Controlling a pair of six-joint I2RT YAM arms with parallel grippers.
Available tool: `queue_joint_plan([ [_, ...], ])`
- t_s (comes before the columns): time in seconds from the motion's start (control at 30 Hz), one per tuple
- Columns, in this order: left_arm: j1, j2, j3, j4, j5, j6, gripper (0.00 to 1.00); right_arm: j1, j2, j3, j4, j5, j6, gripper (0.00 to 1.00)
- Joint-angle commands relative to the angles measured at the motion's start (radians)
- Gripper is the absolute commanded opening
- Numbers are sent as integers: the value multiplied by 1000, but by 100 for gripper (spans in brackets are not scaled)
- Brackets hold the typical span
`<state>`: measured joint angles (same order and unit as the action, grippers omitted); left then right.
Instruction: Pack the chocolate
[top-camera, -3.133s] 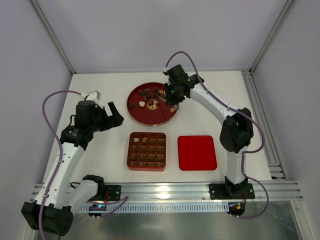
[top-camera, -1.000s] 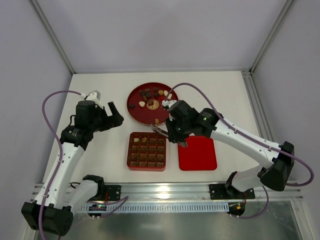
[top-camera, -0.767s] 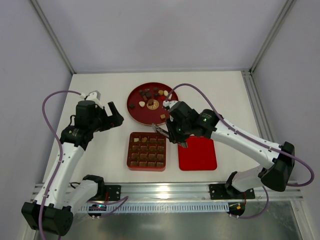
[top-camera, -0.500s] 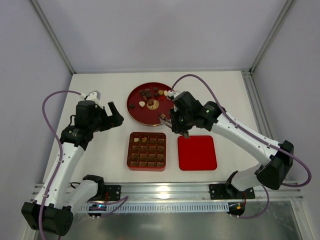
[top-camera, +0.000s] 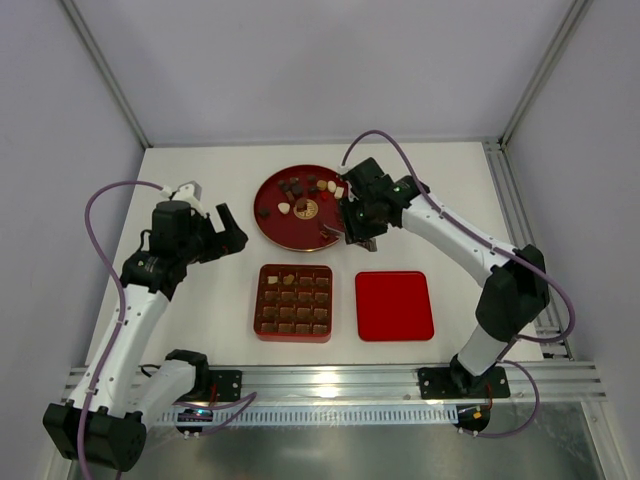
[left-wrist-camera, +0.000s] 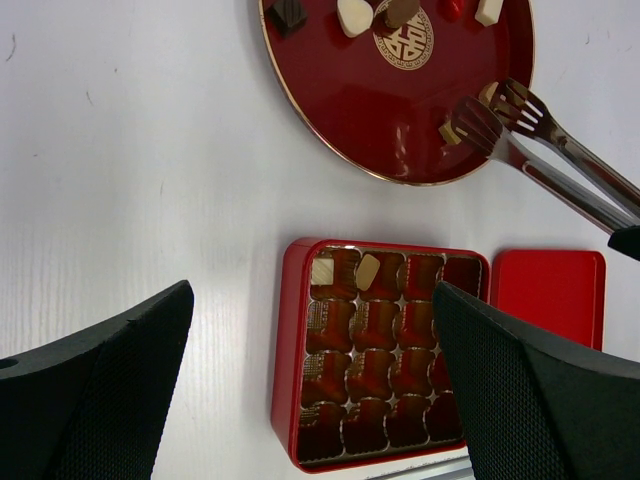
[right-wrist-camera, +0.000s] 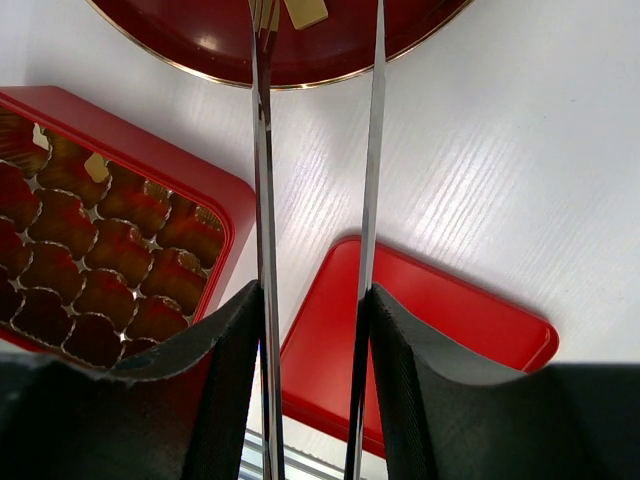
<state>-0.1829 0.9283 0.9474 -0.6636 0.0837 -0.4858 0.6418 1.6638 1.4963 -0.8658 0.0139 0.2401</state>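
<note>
Lying nearest, the red box (left-wrist-camera: 287, 360) carries two pale chocolate (left-wrist-camera: 367, 270) pieces in its far row, lid (top-camera: 394, 305) alongside. Left gripper (top-camera: 228, 230) hangs over the bench (top-camera: 210, 310), jaws released. Right gripper (top-camera: 352, 225) jaws grasp tongs (left-wrist-camera: 478, 125), tips over the plate (top-camera: 295, 232) holding the other chocolate.

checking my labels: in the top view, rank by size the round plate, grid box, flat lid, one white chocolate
1. round red plate, largest
2. red grid box and flat red lid, about alike, not ranked apart
3. white chocolate, smallest by far
</note>
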Motion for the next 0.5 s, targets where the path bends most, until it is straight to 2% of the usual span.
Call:
queue_joint_plan([
  [0.0, -1, 4, 2, 7, 17, 16, 100, -8, 2, 59, 36, -43, -31, 48],
  [0.47, 0, 7, 2, 7, 14, 16, 100, -8, 34, 38, 34, -38, -44, 47],
])
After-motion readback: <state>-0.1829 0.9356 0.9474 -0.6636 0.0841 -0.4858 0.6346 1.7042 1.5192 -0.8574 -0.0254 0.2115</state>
